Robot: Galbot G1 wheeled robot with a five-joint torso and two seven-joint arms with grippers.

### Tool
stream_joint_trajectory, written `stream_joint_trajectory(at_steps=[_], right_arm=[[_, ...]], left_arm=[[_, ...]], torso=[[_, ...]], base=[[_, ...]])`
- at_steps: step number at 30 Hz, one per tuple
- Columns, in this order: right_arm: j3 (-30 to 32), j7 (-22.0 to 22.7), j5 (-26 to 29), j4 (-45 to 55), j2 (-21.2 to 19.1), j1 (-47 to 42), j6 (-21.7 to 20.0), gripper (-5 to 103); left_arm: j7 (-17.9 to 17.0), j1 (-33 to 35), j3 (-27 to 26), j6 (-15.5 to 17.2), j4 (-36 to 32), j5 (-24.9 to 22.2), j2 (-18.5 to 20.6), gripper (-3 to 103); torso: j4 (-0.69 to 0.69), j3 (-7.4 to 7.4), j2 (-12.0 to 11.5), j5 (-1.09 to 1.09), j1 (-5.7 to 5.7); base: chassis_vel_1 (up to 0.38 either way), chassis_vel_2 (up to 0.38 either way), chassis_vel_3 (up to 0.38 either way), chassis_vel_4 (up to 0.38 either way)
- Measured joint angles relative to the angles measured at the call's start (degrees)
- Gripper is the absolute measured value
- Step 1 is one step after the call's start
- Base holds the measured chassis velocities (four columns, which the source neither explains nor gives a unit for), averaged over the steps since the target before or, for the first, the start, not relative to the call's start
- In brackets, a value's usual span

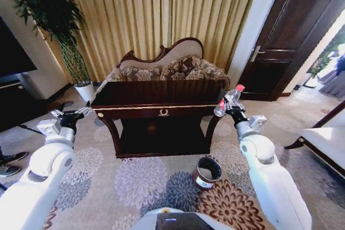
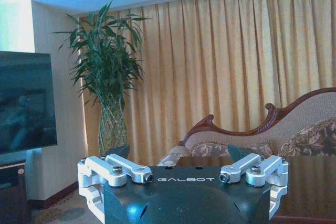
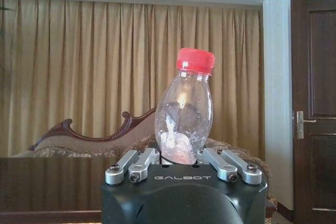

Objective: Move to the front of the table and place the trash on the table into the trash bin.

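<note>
The trash I can see is a clear plastic bottle [image 1: 233, 96] with a red cap. It is held in the air off the right end of the dark wooden table [image 1: 156, 100], and my right gripper [image 1: 228, 107] is shut on its lower body. In the right wrist view the bottle [image 3: 185, 114] stands upright between the closed fingers of the right gripper [image 3: 181, 157]. The trash bin [image 1: 207, 172] is a small brown bucket on the carpet, in front of the table's right leg and below the held bottle. By the table's left end my left gripper [image 1: 73, 116] [image 2: 178, 153] hangs open and holds nothing.
Behind the table stands a carved-back patterned sofa [image 1: 167, 65] against gold curtains. At the back left are a tall plant in a white pot [image 1: 85, 91] and a dark TV unit [image 1: 13, 106]. A dark door [image 1: 291, 36] is at the back right. White furniture [image 1: 326, 141] edges in at the right.
</note>
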Motion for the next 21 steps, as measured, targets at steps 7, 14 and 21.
stream_joint_trajectory(at_steps=[7, 14, 21], right_arm=[[-0.25, 0.00, -3.25, -6.25, 1.55, -0.21, 1.16, 27], [0.56, 0.00, -10.35, -17.14, 2.32, -0.62, 4.62, 27], [1.23, 0.00, -13.85, -26.73, 3.90, -1.88, 4.84, 27]], left_arm=[[0.61, 0.50, -0.05, -0.87, 0.26, 0.78, -0.58, 100], [1.08, 0.47, -0.29, -1.34, 0.78, 0.98, -0.82, 100], [1.36, 0.46, -0.07, -1.68, 1.08, 1.27, -1.69, 100]], torso=[[0.01, 0.00, 0.00, -0.01, 0.00], [-0.01, 0.00, 0.00, 0.00, 0.01], [0.00, 0.00, 0.00, 0.01, 0.01]], base=[[0.000, 0.000, 0.000, 0.000], [0.000, 0.000, 0.000, 0.000], [0.000, 0.000, 0.000, 0.000]])
